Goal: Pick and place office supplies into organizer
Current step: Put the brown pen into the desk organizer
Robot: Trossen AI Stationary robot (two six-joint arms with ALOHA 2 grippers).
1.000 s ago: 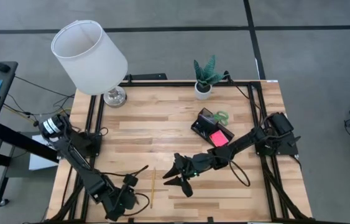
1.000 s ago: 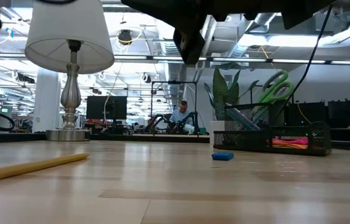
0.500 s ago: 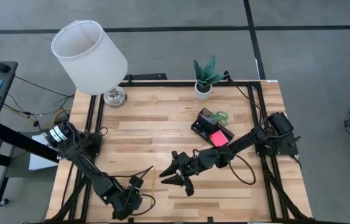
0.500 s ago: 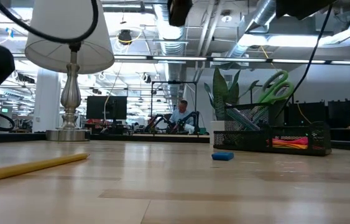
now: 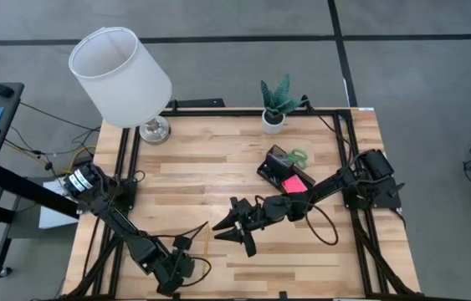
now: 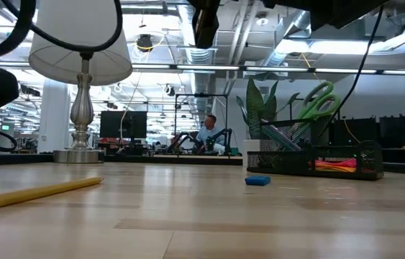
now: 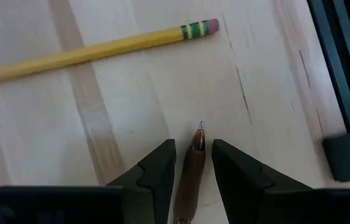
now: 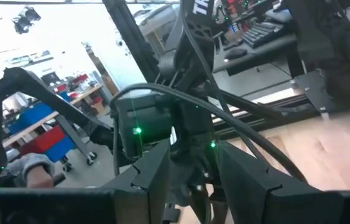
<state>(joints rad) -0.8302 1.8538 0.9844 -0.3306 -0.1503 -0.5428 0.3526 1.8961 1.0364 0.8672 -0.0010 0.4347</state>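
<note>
1. Wooden worktop [image 5: 218,163] carried a white-shaded lamp [image 5: 122,71] at the far left corner and a white pot with a green plant [image 5: 275,104] at the far edge.
2. Organizer [image 5: 284,170], black mesh, sat right of centre, angled; green-handled scissors [image 5: 299,155] stood in its raised back part, pink sticky-note pad [image 5: 297,186] lay in its front tray. Low view showed the same: scissors handles [image 6: 319,99] sticking up above the mesh, pink visible through the tray wall.
3. Left hand [image 7: 193,163] was at the near-left part of the worktop, low over the wood, fingers [image 7: 157,169] part open around a brown pen [image 7: 191,168]; pen tip stuck out past the fingertips.
4. Yellow pencil [image 7: 97,50] lay flat on the wood just beyond that hand, green-banded pink eraser end visible in the left wrist view. In the high view it lay [image 5: 206,251] near the front edge, between the two hands. Low view had it [image 6: 35,193] at the left foreground.
5. Right hand [image 5: 233,232] hung above the worktop near centre-front, arm stretched from the right side, fingers part open, nothing between them.
6. Blue eraser [image 6: 257,180] lay on the wood in front of the organizer in the low view, apart from it.
</note>
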